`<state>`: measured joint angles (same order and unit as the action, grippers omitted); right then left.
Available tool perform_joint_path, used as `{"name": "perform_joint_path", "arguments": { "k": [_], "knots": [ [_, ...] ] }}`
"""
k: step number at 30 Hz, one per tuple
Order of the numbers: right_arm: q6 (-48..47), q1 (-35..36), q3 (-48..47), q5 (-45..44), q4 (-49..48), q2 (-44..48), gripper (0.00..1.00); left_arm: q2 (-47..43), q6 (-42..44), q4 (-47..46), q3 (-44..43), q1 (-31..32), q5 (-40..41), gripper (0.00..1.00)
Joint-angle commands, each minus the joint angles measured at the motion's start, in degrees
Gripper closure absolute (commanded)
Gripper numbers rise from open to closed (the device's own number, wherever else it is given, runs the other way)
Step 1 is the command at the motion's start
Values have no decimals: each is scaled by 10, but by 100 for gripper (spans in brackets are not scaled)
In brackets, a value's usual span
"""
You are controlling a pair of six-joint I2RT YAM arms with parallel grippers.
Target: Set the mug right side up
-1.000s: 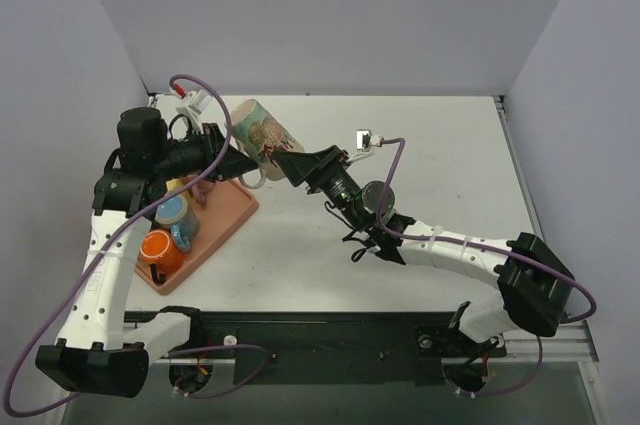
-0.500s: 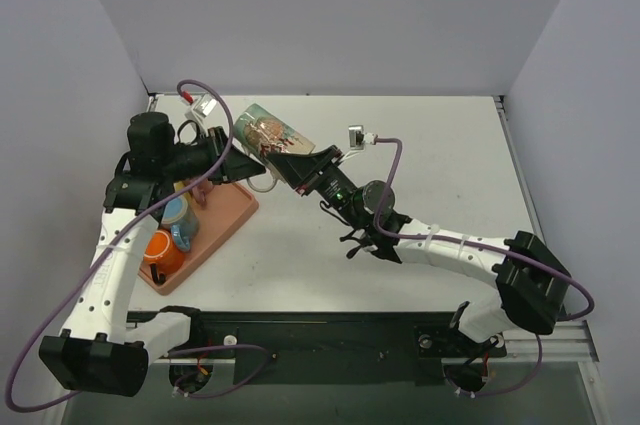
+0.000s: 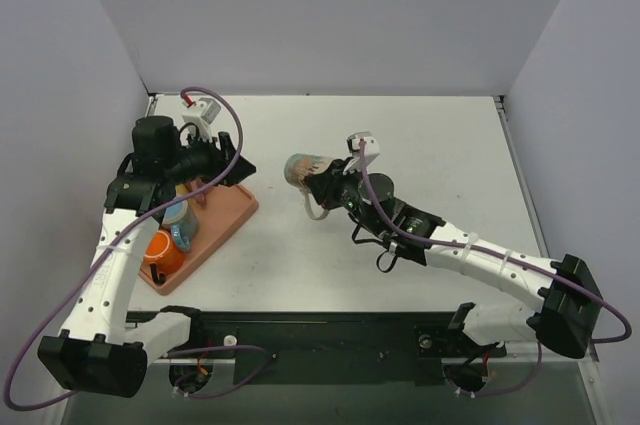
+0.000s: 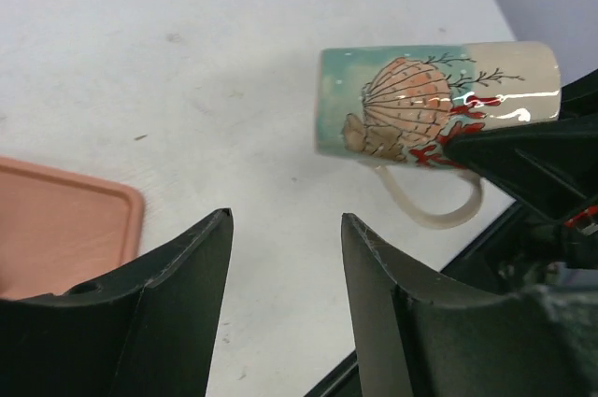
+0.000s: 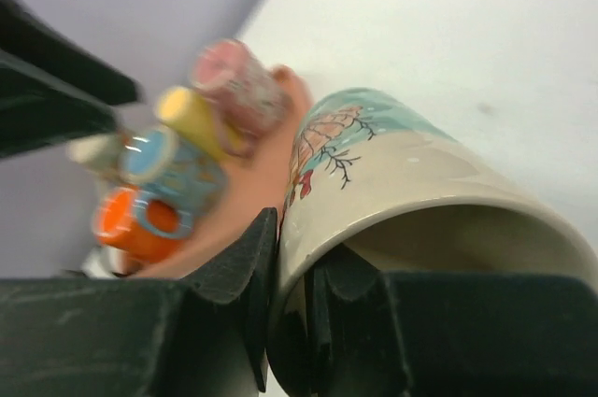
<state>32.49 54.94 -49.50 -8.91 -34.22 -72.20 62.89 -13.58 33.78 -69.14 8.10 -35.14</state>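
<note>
Just right of the tray [image 3: 232,213], the mug [image 3: 303,169] is held sideways, its base pointing toward the tray and its open mouth facing the right gripper [image 3: 325,185]. That gripper is pinching the rim wall with one finger inside and one outside. The mug is not touching the table [image 3: 440,145]. Over the tray's right edge, the left gripper [image 3: 238,171] is hovering with fingers spread, gripping nothing, apart from the mug.
</note>
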Motion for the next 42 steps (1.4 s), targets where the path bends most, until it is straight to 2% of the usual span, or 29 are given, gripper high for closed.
{"name": "perform_joint_path", "arguments": {
  "k": [1, 2, 3, 6, 10, 11, 15, 20, 23, 31, 33, 35, 36, 37, 39, 40, 42],
  "knots": [
    [-135, -41, -116, -71, 307, 27, 100, 9, 107, 78, -42, 0, 117, 40],
    [-167, -48, -162, -77, 368, 21, 100, 14, 130, 89, -55, 1, 139, 40],
    [-181, -71, -187, -88, 479, 4, 100, 21, 149, 113, -58, 1, 148, 40],
    [-225, -120, -253, -113, 655, -27, 100, 23, 194, 127, -49, 2, 192, 39],
    [-247, -224, -259, -57, 736, -70, 100, 34, 232, 142, -40, 3, 237, 36],
    [-249, -259, -256, -46, 742, -86, 100, 41, 237, 147, -39, 3, 244, 35],
    [-279, -319, -243, -51, 754, -123, 100, 43, 267, 151, -24, 3, 281, 32],
    [-311, -402, -240, 44, 747, -172, 100, 38, 278, 147, -4, 3, 283, 32],
    [-320, -427, -241, 100, 732, -193, 100, 38, 278, 146, 2, 3, 277, 32],
    [-349, -449, -199, 118, 674, -181, 100, 29, 298, 148, 20, 3, 288, 31],
    [-357, -449, -191, 122, 674, -177, 94, 28, 307, 152, 26, 3, 298, 31],
    [-365, -447, -187, 137, 679, -179, 78, 27, 316, 160, 27, 2, 309, 31],
    [-366, -447, -189, 137, 682, -179, 65, 28, 320, 167, 28, 2, 319, 30],
    [-359, -446, -189, 129, 685, -174, 59, 28, 323, 174, 30, 3, 327, 30],
    [-356, -437, -187, 103, 690, -161, 53, 27, 332, 186, 30, -1, 347, 29],
    [-354, -432, -188, 92, 692, -154, 51, 28, 337, 190, 30, -2, 369, 21],
    [-356, -411, -198, 30, 707, -136, 47, 28, 346, 201, 29, -13, 392, 21]
  ]
}}
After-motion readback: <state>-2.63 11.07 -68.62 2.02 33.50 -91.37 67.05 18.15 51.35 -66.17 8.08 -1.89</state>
